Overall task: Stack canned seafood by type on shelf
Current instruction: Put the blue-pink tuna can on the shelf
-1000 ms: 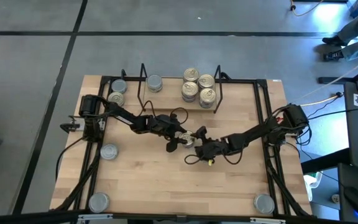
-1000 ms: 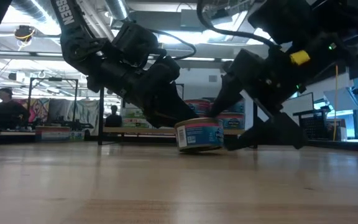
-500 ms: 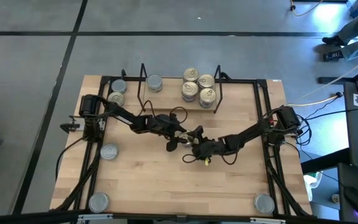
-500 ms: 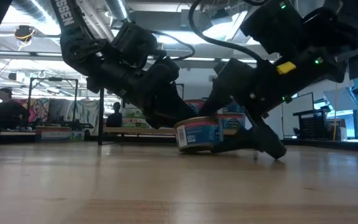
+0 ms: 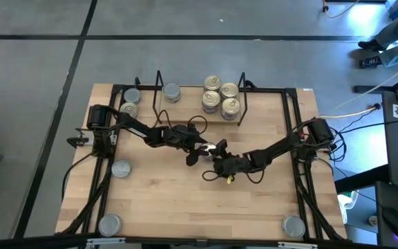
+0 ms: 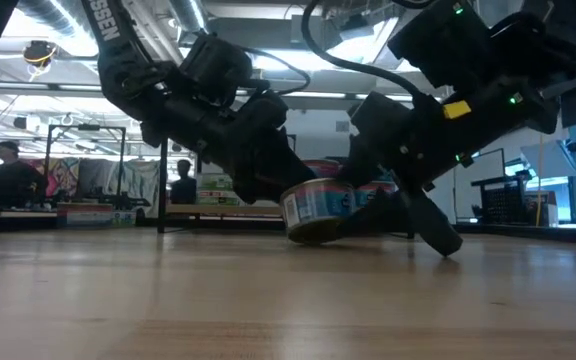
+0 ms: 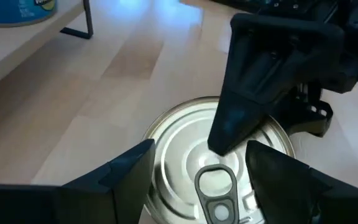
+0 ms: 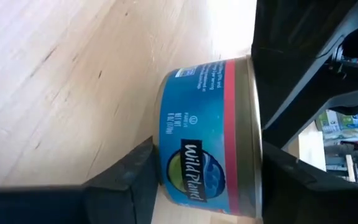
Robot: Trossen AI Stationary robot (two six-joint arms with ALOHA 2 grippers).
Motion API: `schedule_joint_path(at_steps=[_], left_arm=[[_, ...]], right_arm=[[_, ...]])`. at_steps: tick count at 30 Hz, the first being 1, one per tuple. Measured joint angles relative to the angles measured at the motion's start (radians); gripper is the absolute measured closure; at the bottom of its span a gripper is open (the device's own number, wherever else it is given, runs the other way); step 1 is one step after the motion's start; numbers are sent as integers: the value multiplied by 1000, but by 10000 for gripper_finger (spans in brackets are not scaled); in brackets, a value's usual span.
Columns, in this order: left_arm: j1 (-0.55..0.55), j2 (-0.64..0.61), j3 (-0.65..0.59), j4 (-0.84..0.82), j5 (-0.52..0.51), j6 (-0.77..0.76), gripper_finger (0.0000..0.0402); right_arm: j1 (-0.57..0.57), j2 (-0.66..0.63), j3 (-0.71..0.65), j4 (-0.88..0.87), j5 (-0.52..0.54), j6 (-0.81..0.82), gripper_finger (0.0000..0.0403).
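A short round tin [image 6: 318, 205] with a blue label and a pull-tab lid [image 7: 191, 155] sits tilted at the table's middle [image 5: 209, 148]. Its left lower edge is on the wood and its right side is raised. My right gripper [image 8: 207, 163] reaches in from the table's right and is shut on the tin. My left gripper [image 7: 201, 152] comes from the left and stands open at the tin's left rim. The shelf [image 5: 242, 97], a wooden board on black wire legs at the far edge, holds several gold-lidded tins [image 5: 221, 95] and one grey-lidded tin [image 5: 172, 92]. My right gripper pinches the tin by its flat faces, one finger on the lid [image 7: 229, 124] and one finger [image 8: 129, 180] against the base. The fingers slant down from the table's right. The tin is tipped, with only its left lower edge on the table. My left gripper has its two open fingertips [image 7: 143, 155] at the lid's rim on the tin's left side, slanting down from the left. I cannot tell whether they touch it.
Loose tins stand left of the shelf [image 5: 130, 102], near the left edge [image 5: 121, 168] and at both near corners [image 5: 109, 223] [image 5: 294, 225]. Black rails [image 5: 302, 173] edge the table. Bare wood lies in front of the grippers.
My right gripper has come down and toward the table's left onto the tin, and has closed on its lid and base. The tin stood flat before. It is now tipped, with its right side raised and its left lower edge still on the table.
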Motion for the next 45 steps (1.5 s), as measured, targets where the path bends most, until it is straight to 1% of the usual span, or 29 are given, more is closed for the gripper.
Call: schedule_joint_path(at_steps=[3, 5, 7, 10, 12, 14, 17, 20, 22, 26, 29, 31, 33, 36, 45], left_arm=[[-2, -41, 0, -57, -3, 2, 149], [-5, -87, -3, -123, -6, 7, 149], [-10, -139, -5, -197, -32, 15, 149], [-28, -224, -4, -341, -118, 35, 149], [-44, -277, -5, -450, -194, 38, 149], [-64, -330, -20, -528, -256, 34, 149], [-100, -405, -57, -597, -306, 12, 149], [-132, -483, -125, -588, -367, 4, 149], [-150, -527, -179, -548, -408, -17, 149], [-174, -586, -295, -410, -422, -45, 149], [-183, -594, -351, -354, -422, -37, 149], [-179, -597, -369, -352, -423, -37, 149], [-170, -593, -375, -353, -423, -33, 149], [-162, -594, -385, -358, -425, -17, 149], [-161, -608, -382, -392, -425, 21, 149]], right_arm=[[12, -2, 2, 10, 0, 54, 201], [16, -15, 1, 5, -12, 82, 201], [26, -32, -1, -11, -4, 130, 203], [24, -64, -3, -40, -9, 156, 204], [24, -94, -3, -55, -8, 174, 204], [23, -117, -2, -51, -2, 187, 204], [23, -144, -2, -50, 6, 193, 205], [24, -159, 11, -52, 35, 192, 205], [23, -162, 33, -54, 57, 188, 205], [2, -161, 110, -103, 63, 181, 205], [-30, -146, 189, -173, 60, 181, 205], [-56, -118, 245, -195, 59, 181, 205], [-86, -92, 299, -219, 29, 178, 205], [-138, -22, 396, -245, 11, 153, 205], [-290, 203, 676, -326, 42, 54, 205]])
